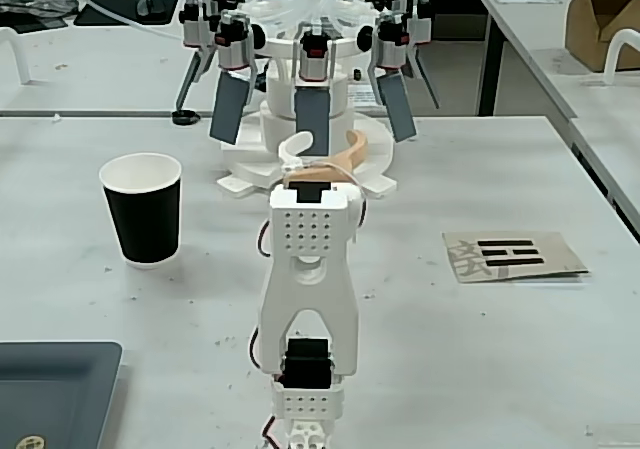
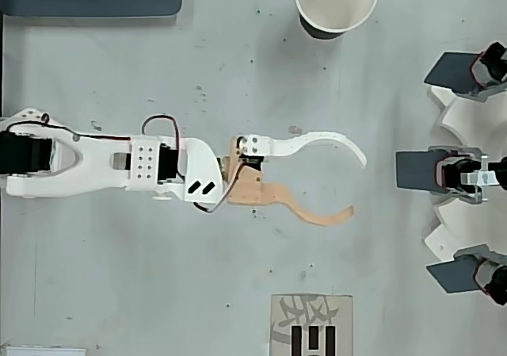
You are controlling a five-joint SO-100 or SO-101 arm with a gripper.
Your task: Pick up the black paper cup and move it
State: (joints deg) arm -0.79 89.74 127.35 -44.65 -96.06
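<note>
Black paper cup (image 1: 144,209) upright, mouth up, axis vertical; gripper (image 2: 356,185) spread apart, empty, well apart.

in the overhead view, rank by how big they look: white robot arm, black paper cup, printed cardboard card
1. White robot arm, by far the largest.
2. and 3. Black paper cup and printed cardboard card: look alike, and both are cut off by the frame edges, so no ranking.
</note>
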